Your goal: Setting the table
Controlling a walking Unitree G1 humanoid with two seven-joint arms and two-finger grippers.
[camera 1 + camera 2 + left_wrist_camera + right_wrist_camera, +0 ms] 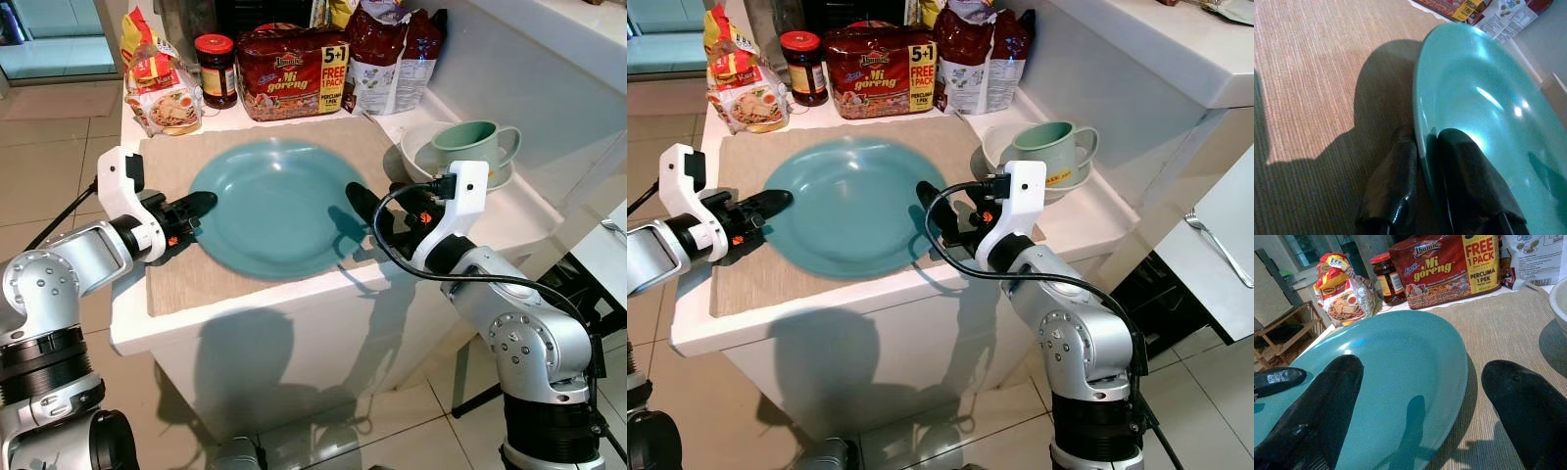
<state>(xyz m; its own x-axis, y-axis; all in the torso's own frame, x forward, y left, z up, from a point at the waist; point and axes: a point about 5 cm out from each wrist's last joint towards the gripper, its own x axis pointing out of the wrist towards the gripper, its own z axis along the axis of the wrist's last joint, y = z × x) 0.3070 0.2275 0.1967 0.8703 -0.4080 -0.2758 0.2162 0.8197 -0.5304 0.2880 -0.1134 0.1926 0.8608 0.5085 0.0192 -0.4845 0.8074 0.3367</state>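
left eye view:
plate: a teal plate (269,206) is seen lying flat on a beige placemat (176,269) on the white counter (490,220).
left gripper: the left gripper (196,208) is held at the plate's left rim.
right gripper: the right gripper (364,208) is held at the plate's right rim.
behind the plate: a red noodle multipack (292,70), a dark jar (216,69) and a yellow noodle packet (162,83) are lined up along the back.
cup: a green mug (470,145) is set in a white bowl (416,147), just right of the placemat.

left wrist view:
grip: the plate's rim is pinched between the two black fingers (1393,186), one under the edge and one over it.

right wrist view:
grip: the fingers (1322,416) are spread wide, one over the plate's surface, the other over the placemat beside the rim; nothing is clasped.
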